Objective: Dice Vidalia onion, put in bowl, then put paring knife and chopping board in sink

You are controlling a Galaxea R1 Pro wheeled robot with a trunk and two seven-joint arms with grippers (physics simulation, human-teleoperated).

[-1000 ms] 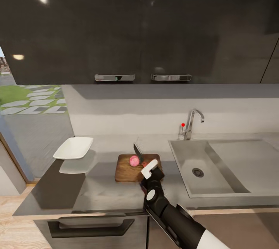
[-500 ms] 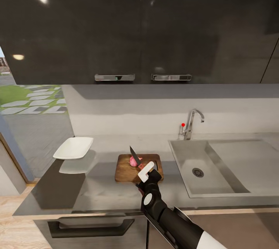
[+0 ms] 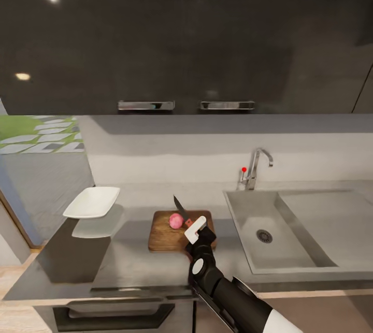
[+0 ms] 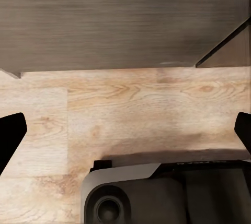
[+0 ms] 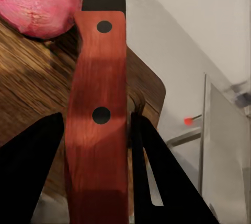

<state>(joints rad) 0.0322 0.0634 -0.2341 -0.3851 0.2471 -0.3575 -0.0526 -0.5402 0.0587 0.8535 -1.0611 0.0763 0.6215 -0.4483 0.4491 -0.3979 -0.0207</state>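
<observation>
Head camera: our right gripper (image 3: 196, 229) is clamping the paring knife (image 3: 181, 208), blade angling above the Vidalia onion (image 3: 176, 221) sitting on the chopping board (image 3: 179, 231). Right wrist: we are seeing the onion just beyond the handle. Left wrist: our left gripper's fingers (image 4: 9, 136) are hanging apart over wooden floor (image 4: 136, 114).

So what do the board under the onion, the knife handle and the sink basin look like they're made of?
The flat brown rectangular chopping board looks like wood: dark grain streaks show in the right wrist view. The paring knife's reddish handle, held in the right pincer, looks like stained wood or resin, smooth, with two dark rivets. The grey rectangular sink basin looks like matte brushed steel, though the render leaves that open.
</observation>
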